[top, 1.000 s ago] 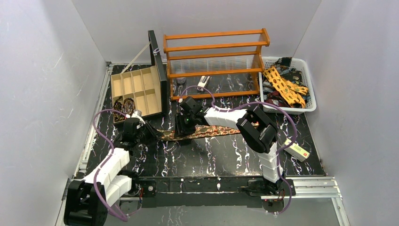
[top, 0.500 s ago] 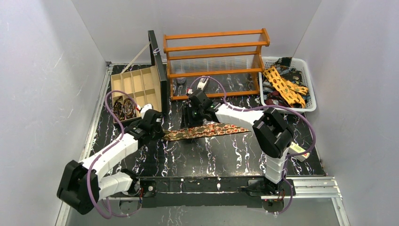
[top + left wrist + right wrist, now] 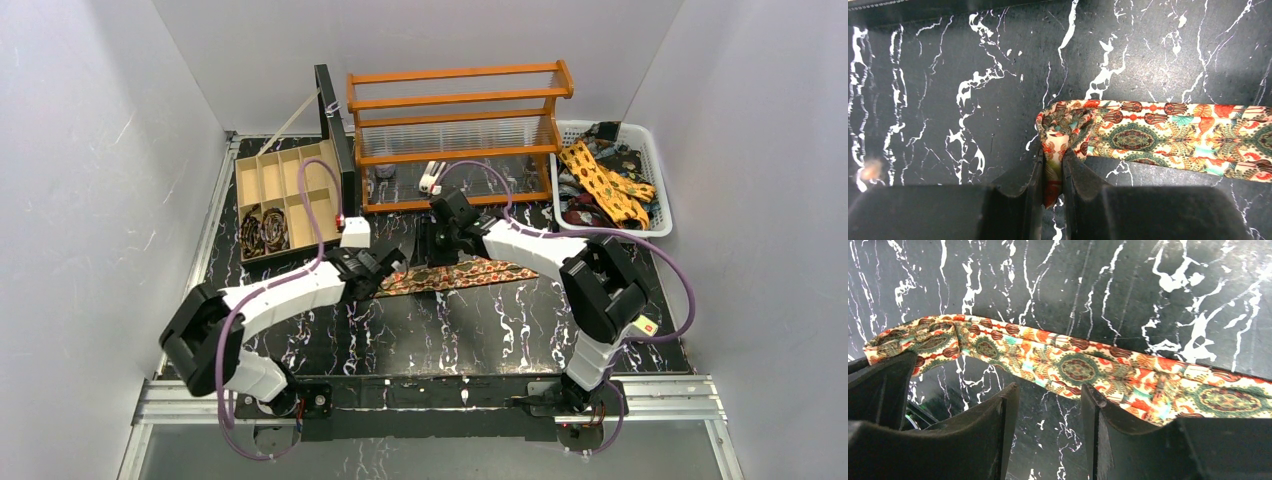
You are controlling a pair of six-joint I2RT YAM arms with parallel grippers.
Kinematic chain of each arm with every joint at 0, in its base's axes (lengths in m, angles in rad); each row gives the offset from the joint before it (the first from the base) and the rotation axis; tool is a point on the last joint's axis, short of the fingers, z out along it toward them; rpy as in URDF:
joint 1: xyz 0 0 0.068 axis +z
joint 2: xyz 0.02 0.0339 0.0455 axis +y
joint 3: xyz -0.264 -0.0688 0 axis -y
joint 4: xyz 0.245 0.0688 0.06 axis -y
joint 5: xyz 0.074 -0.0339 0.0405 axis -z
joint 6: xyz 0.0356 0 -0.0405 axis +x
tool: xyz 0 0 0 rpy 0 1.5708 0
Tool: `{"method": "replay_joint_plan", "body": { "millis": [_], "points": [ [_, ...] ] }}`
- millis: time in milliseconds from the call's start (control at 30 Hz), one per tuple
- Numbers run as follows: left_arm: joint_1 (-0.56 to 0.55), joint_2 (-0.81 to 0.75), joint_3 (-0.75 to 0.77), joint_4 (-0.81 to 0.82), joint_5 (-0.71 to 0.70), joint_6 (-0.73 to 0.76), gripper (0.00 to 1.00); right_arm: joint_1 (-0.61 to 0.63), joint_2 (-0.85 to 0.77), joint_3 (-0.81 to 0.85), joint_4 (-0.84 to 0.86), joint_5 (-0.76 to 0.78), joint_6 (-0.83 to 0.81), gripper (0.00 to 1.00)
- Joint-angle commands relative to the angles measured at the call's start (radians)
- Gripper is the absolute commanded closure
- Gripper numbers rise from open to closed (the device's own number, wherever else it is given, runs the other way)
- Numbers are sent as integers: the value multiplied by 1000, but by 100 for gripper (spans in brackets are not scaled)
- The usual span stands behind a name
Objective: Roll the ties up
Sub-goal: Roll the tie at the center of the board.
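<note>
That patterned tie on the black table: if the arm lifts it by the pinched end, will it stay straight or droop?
Probably droop: the tie crumples into soft folds where the left gripper pinches it. It looks thin and light, lying flat along the table. Pushed, it would likely bunch or slide rather than roll.

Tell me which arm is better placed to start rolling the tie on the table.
Left. The left tool is shut on the folded end of the tie, so it can likely start turning the coil. The right tool is open beside the flat strip, gripping nothing.
</note>
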Motion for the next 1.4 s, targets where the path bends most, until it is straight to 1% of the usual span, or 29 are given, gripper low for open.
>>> {"method": "replay_joint_plan", "body": {
  "millis": [0, 300, 467, 600, 700, 867, 933, 1033, 1167, 1300, 1333, 1367],
  "points": [
    [-66, 93, 77, -136, -183, -56, 100, -33, -64, -38, 11, 29, 29, 43],
    [-146, 281, 177, -202, -249, -86, 100, -118, -117, -117, 33, 4, 56, 42],
    [-171, 342, 223, -203, -237, -86, 100, -143, -129, -153, 48, -18, 67, 42],
    [-184, 359, 245, -149, -185, -41, 92, -156, -128, -161, 52, -30, 68, 42],
    [-184, 347, 238, -59, -111, -8, 77, -164, -125, -163, 51, -42, 68, 41],
    [-175, 318, 203, 97, 42, 35, 58, -169, -119, -163, 50, -73, 60, 41],
    [-159, 312, 192, 130, 90, 30, 53, -169, -114, -162, 49, -89, 58, 41],
    [-143, 249, 161, 191, 135, 33, 49, -170, -111, -161, 51, -116, 49, 41],
    [-130, 104, 108, 229, 142, 30, 39, -170, -115, -163, 90, -195, 25, 37],
    [-102, -63, 33, 232, 141, 7, 34, -166, -120, -201, 267, -334, -9, 30],
    [-89, -101, 10, 223, 144, -3, 33, -158, -120, -205, 312, -350, -35, 28],
    [-65, -155, -12, 212, 146, -13, 32, -143, -120, -210, 359, -365, -84, 22]
  ]
}}
